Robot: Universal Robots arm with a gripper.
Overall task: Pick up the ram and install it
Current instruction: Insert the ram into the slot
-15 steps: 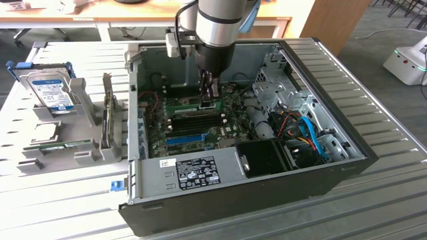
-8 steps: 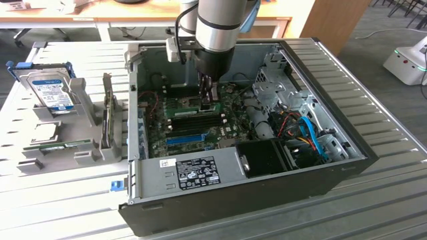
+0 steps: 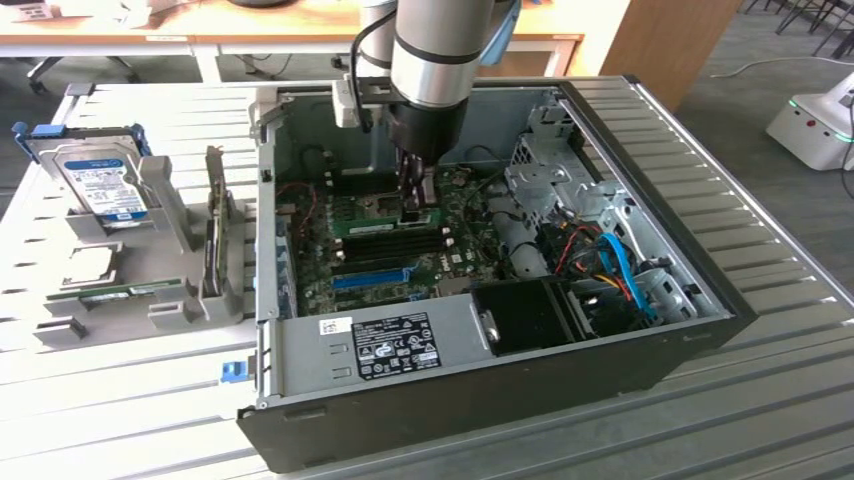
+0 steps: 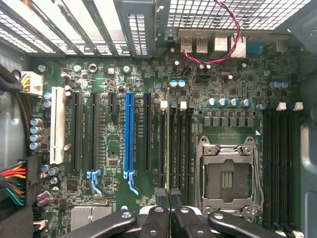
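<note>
The ram (image 3: pixel 380 226) is a thin green stick held in my gripper just above the memory slots on the motherboard inside the open computer case (image 3: pixel 694 300). In the wrist view the ram (image 4: pixel 168 148) is edge-on, between black slots next to the processor socket (image 4: pixel 225 173). My gripper (image 3: pixel 419 205) reaches down into the case at the end of the stick on the exterior view's right. Its black fingers are closed on that end, with the stick between them.
A long blue expansion slot (image 4: pixel 130 134) and black slots lie beside the ram. More black memory slots (image 4: pixel 282 158) sit past the socket. Outside the case, a grey rack holds another green stick (image 3: pixel 127 293) and a hard drive (image 3: pixel 107 180). A black fan shroud (image 3: pixel 534 315) and cables crowd the case's near corner.
</note>
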